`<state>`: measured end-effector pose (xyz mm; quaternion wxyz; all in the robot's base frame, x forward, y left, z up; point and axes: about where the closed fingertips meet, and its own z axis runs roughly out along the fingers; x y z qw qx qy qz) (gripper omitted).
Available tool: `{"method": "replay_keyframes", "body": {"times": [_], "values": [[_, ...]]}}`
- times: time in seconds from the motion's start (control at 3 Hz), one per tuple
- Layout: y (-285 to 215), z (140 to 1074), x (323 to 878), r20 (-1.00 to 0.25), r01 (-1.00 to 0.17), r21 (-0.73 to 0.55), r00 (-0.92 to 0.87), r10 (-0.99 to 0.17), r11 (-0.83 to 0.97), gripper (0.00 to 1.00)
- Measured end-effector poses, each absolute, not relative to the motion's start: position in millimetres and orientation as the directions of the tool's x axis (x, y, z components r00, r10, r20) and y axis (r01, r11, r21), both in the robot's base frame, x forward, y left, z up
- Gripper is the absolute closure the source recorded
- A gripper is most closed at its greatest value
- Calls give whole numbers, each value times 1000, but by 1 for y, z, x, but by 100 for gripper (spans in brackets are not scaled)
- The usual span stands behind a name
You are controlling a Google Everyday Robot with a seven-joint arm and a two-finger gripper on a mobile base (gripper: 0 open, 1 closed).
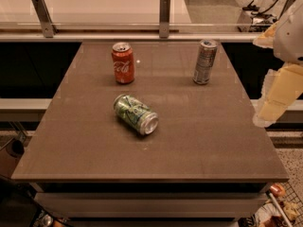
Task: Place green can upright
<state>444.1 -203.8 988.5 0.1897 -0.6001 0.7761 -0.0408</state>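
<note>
The green can (135, 113) lies on its side near the middle of the brown table (199, 141), its silver end facing the front right. My gripper (271, 109) hangs at the right edge of the camera view, just past the table's right side. It is well to the right of the green can and holds nothing that I can see.
A red cola can (123, 62) stands upright at the back left of the table. A slim silver-grey can (205, 61) stands upright at the back right. A rail with two metal posts (164, 16) runs behind the table. Clutter sits on the floor at the lower right.
</note>
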Motion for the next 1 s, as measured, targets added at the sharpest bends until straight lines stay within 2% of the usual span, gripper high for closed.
{"method": "replay_keyframes", "body": {"times": [0.33,1.0], "values": [[-185,984,460,-287,-919,-251,-230,-930,305,0],[-122,961,490,-289,-913,-138,-334,-897,384,0]]}}
